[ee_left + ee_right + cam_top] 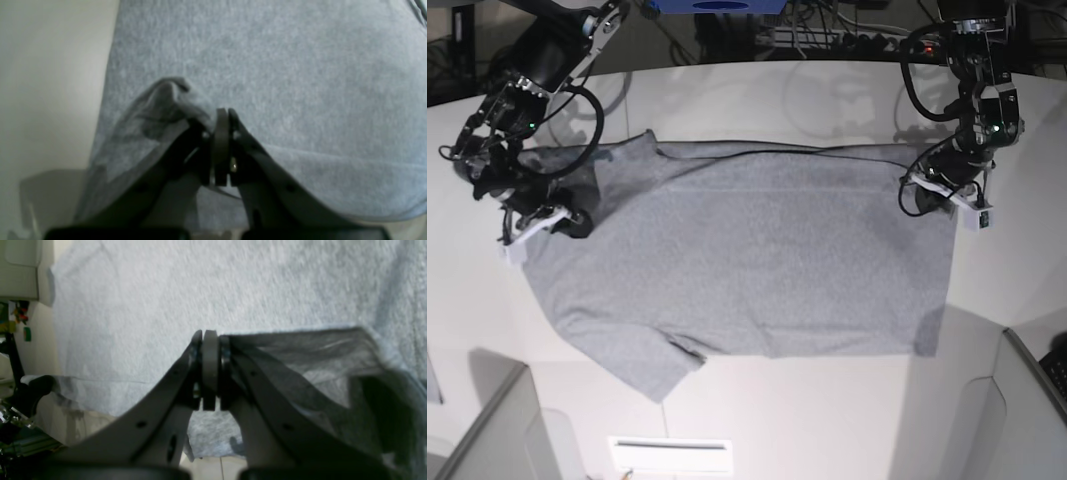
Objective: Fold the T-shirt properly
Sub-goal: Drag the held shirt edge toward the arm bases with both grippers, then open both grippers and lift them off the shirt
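Observation:
The heather-grey T-shirt (pixel 747 260) lies spread on the white table (pixel 757 400), plain side up, with one sleeve (pixel 652 365) toward the front left. My left gripper (pixel 924 193) is at the shirt's far right corner, shut on a raised fold of the grey cloth (pixel 166 100); its closed tips (pixel 222 115) show in the left wrist view. My right gripper (pixel 572 222) is at the shirt's left edge, shut on bunched cloth (pixel 317 353); its closed tips (pixel 210 336) show in the right wrist view. No lettering shows.
A white paper label (pixel 670 455) lies at the table's front edge. Cables and a power strip (pixel 827 40) run behind the table. Grey partitions stand at the front right (pixel 1017 410) and the front left (pixel 487 430).

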Tool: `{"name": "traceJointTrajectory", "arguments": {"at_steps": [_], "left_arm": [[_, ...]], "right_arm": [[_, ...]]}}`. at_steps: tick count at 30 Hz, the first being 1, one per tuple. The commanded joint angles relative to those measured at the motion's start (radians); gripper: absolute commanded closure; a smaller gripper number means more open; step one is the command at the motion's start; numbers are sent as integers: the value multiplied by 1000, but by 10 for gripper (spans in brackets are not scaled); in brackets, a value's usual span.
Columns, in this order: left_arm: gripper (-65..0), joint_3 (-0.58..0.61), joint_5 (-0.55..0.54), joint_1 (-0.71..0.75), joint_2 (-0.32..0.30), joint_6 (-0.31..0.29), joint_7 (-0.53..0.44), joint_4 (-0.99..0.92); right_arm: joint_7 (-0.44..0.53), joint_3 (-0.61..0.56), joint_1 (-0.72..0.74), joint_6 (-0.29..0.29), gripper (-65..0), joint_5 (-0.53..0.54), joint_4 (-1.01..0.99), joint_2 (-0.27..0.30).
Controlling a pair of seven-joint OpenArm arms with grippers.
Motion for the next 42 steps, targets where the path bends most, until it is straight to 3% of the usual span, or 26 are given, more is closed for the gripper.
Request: {"name": "traceJointTrajectory", "arguments": {"at_steps": [1,3,5,7,8,10,14,17,21,25,29,33,39,42], "left_arm": [[0,-7,-8,-4,-14,-3,-17,11],[0,-7,-8,-4,-14,-3,-18,11],[0,-9,-8,-4,-14,-3,-20,13],[0,-9,-8,-4,-14,-3,-21,18],[-53,-9,-8,-4,-14,-3,-21,19],[-222,-14,-8,-6,-14,-3,-25,19],[-525,-118,-16,-1,-2,-3,-25,64],[-650,-219,-18,11,54,-4,-21,131],[-650,-325,-38,94,130,-33,-21,225],[-650,-405,-113,197,172,-164,-21,223],[-650,-474,-125,229,199,-178,-20,196],[-650,-497,-117,238,205,-239,-20,162],[-650,-489,-122,195,204,-245,-21,28],[-535,-488,-122,185,204,-245,-21,-9]], "right_arm": [[11,1,20,5,0,24,12,11],[11,7,20,5,-33,24,12,11],[11,10,17,5,-201,24,20,11],[18,10,5,5,-308,28,23,11],[19,12,0,5,-326,28,31,11],[42,19,-25,5,-314,25,75,8],[116,116,-109,3,-234,25,241,-57],[139,193,-172,3,-209,25,362,-112],[134,259,-238,3,-209,30,407,-132],[136,339,-293,3,-207,31,407,-142],[133,395,-321,5,-209,31,407,-144],[133,400,-347,8,-215,31,399,-144],[136,403,-353,8,-215,31,333,-144],[133,403,-353,8,-215,31,324,-144]]}}
